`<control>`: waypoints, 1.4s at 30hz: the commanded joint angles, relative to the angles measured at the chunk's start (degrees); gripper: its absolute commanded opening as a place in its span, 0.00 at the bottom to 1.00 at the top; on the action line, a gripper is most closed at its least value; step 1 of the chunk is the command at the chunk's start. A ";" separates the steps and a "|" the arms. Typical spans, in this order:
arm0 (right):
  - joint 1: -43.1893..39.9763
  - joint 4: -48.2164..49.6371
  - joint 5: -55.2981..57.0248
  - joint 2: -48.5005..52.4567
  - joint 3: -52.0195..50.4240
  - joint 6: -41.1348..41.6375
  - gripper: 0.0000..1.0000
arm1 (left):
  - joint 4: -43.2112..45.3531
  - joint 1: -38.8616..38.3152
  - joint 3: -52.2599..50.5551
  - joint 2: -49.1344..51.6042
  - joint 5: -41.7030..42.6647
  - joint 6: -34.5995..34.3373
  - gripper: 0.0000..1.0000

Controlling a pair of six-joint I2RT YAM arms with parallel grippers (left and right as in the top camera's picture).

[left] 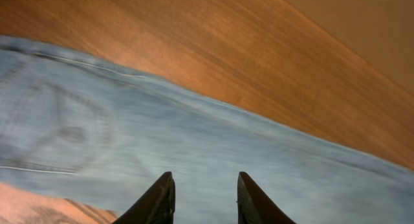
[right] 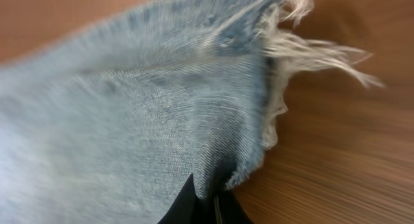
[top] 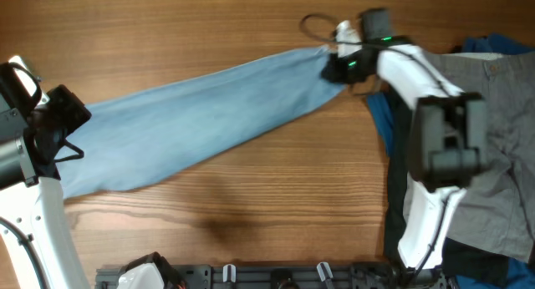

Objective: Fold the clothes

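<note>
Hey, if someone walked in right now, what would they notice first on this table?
Long light-blue jeans stretch diagonally across the wooden table. The right claw pinches their frayed hem at the upper right, while the left claw hangs open over the denim at the left. A grey garment lies heaped at the right edge.

**Overhead:** one end of the jeans (top: 209, 122) is hidden behind the left arm (top: 33, 155). The pile of clothes (top: 501, 105) is cut by the frame edge and partly covered by the right arm (top: 435, 139).
**Right wrist:** the denim and frayed hem (right: 310, 49) are blurred. The right gripper (right: 206, 203) is cut off below, with only its tips showing, pinched on cloth
</note>
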 commanded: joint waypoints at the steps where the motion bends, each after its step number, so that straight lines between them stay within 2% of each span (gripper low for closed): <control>1: -10.14 0.15 4.59 -11.69 1.79 3.15 0.04 | -1.03 -0.28 0.90 -0.42 0.98 0.68 0.30; 2: -12.85 0.28 4.61 -14.88 2.58 2.82 0.04 | -1.14 -0.28 0.90 -0.42 0.98 0.68 0.29; 5: -14.27 0.39 4.57 -18.80 3.23 2.78 0.04 | -1.11 -0.26 0.90 -0.42 0.96 0.68 0.29; 9: -10.21 0.61 -4.31 -23.15 3.41 2.93 0.04 | -1.53 -0.26 0.90 -0.42 0.96 0.68 0.30; 13: -1.33 2.75 -12.90 -24.13 3.41 6.45 0.04 | -2.60 -0.26 0.90 -0.42 0.94 0.70 0.30; 15: 7.50 5.29 -13.75 -24.06 3.41 7.50 0.04 | -2.93 -0.26 0.90 -0.42 0.94 0.68 0.30; 19: 21.75 9.55 -4.79 -23.34 3.39 7.54 0.05 | -3.10 -0.26 0.90 -0.42 0.94 0.68 0.32; 22: 29.51 12.20 1.40 -21.29 3.39 7.87 0.05 | -3.28 -0.26 0.90 -0.42 0.94 0.68 0.32; 31: 41.86 31.78 0.94 -11.37 3.39 11.89 0.05 | -3.87 -0.26 0.90 -0.42 0.96 0.66 0.33; 32: 42.60 33.29 0.94 -10.43 3.39 11.93 0.06 | -3.93 -0.26 0.90 -0.42 0.96 0.68 0.33; 34: 43.82 34.34 0.96 -8.39 3.39 11.96 0.16 | -4.26 -0.26 0.90 -0.42 0.96 0.68 0.33; 35: 44.26 34.42 0.96 -7.34 3.39 12.33 0.26 | -4.37 -0.26 0.90 -0.42 0.96 0.68 0.33; 36: 44.57 34.58 0.94 -6.58 3.39 13.14 0.43 | -4.42 -0.26 0.90 -0.42 0.96 0.68 0.33; 39: 45.70 36.20 -2.19 -4.79 3.39 13.25 0.48 | -4.57 -0.26 0.90 -0.42 0.98 0.68 0.33; 42: 45.09 35.60 -1.81 -5.40 3.41 12.22 0.48 | -4.59 -0.26 0.90 -0.39 2.16 0.68 0.32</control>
